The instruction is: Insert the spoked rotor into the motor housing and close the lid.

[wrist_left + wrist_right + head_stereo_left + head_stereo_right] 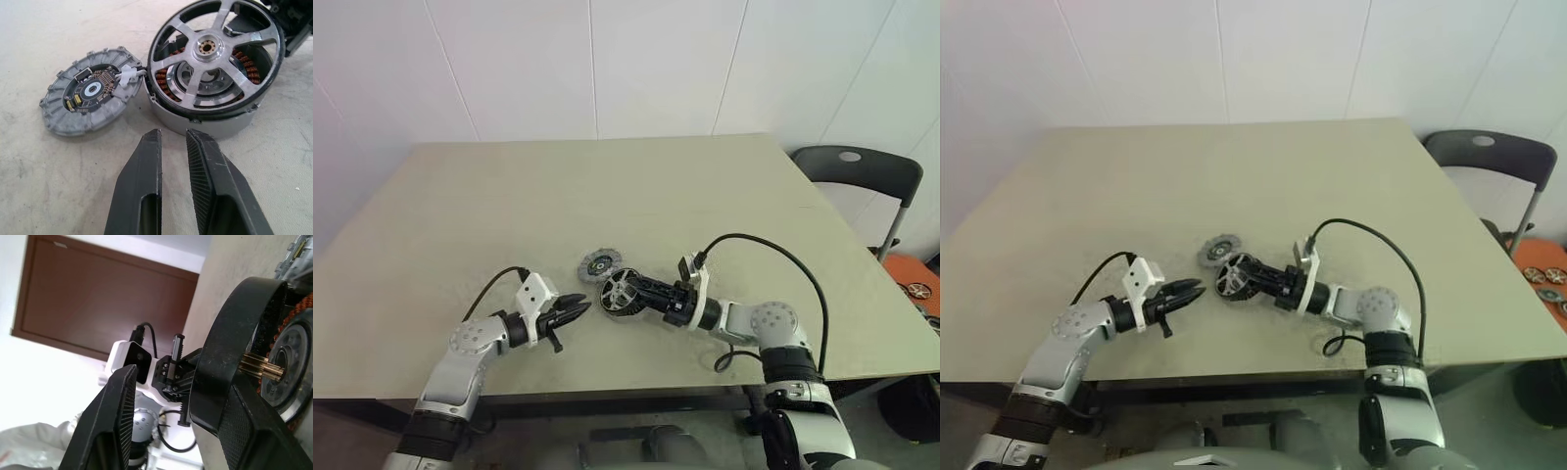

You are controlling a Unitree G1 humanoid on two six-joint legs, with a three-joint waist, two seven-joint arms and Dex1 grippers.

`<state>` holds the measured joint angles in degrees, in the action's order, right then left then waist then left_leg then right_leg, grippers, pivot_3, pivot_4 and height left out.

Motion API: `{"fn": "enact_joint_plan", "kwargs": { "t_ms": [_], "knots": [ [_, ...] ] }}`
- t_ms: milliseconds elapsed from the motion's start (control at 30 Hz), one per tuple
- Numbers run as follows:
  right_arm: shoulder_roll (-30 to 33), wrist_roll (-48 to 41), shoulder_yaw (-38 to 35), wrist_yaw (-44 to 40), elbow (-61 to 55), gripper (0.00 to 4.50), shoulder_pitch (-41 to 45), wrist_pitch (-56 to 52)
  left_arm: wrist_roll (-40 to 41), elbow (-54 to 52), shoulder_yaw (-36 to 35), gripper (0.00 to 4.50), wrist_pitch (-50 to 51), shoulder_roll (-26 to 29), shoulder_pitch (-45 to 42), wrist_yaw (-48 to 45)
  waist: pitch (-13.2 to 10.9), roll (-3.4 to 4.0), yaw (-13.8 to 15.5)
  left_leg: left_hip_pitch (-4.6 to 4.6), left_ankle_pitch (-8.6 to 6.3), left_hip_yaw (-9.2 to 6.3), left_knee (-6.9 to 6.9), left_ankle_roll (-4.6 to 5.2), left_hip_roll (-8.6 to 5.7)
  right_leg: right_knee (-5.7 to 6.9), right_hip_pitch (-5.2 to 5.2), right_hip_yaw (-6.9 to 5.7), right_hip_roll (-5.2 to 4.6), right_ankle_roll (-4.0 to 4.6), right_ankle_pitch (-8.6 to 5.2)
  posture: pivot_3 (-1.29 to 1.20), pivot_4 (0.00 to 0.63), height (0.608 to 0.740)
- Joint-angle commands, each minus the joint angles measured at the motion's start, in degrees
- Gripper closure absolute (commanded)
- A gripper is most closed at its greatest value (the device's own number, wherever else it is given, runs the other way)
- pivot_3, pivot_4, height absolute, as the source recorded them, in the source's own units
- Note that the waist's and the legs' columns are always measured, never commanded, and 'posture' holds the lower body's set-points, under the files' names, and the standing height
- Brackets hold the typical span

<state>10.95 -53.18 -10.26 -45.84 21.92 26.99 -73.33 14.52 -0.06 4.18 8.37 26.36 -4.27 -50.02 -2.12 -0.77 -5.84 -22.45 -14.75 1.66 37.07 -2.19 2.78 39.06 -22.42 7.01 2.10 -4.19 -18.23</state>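
The motor housing (205, 125), grey-walled with copper windings, sits on the table (607, 186) near the front. The spoked rotor (215, 54) leans tilted on top of it, the near rim down in the housing and the far side raised. Its brass shaft (259, 367) points at the housing's silver centre. My right gripper (634, 288) reaches in from the right, open, with the rotor's dark rim (230, 357) against one finger (244, 431) and a wide gap to the other. The lid (599, 262), a notched grey disc, lies flat just behind the housing. My left gripper (573, 311) is slightly open and empty, pointing at the housing from the left.
A grey chair (857, 171) stands past the table's right edge, with an orange crate (913, 284) of parts on the floor beside it. A black cable (783, 257) loops over my right arm. White wall panels rise behind the table.
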Motion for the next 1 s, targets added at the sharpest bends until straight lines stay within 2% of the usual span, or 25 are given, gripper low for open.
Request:
{"fn": "enact_joint_plan", "kwargs": {
  "t_ms": [33, 300, 767, 1000],
  "knots": [
    [3.11, 3.43, 2.42, 1.08, -0.89, 2.15, 2.4, -0.06, 0.24, -1.04, 0.29, 3.58, -0.52, -0.17, -1.01, -0.18, 0.0, 0.0, 0.07, 0.0, 0.0, 0.0, 0.0, 0.0, 0.0, 0.0, 0.0, 0.0, 0.0, 0.0, 0.0, 0.0, 0.0, 0.74],
    [4.88, 7.28, 4.22, 2.43, 1.38, 2.15, 5.81, 3.18, 0.3, -1.42, 0.74, 3.58, -0.4, -0.59, -0.78, 0.1, 0.02, -0.03, 0.32, 0.0, 0.0, -0.01, 0.03, 0.0, -0.02, 0.0, 0.03, 0.0, -0.03, 0.04, 0.02, 0.0, 0.0, 0.74],
    [6.11, 11.62, 5.36, 2.17, 3.55, 2.15, 5.22, 3.6, 0.16, -0.82, 0.95, 3.58, -0.52, -0.63, -1.19, -0.1, 0.02, -0.03, -0.09, 0.05, 0.0, 0.0, 0.04, 0.0, 0.03, 0.01, 0.05, 0.02, 0.04, 0.07, 0.04, 0.0, 0.0, 0.74],
    [10.42, 14.09, 12.61, -1.85, -4.43, 2.15, 5.86, 4.44, 0.17, -0.52, 1.15, 3.58, -0.61, -0.71, -1.4, -0.32, 0.02, -0.03, 0.31, 0.02, 0.0, -0.01, 0.02, 0.0, 0.01, -0.01, 0.03, 0.02, 0.01, 0.06, 0.03, 0.0, 0.0, 0.74]
  ]
}}
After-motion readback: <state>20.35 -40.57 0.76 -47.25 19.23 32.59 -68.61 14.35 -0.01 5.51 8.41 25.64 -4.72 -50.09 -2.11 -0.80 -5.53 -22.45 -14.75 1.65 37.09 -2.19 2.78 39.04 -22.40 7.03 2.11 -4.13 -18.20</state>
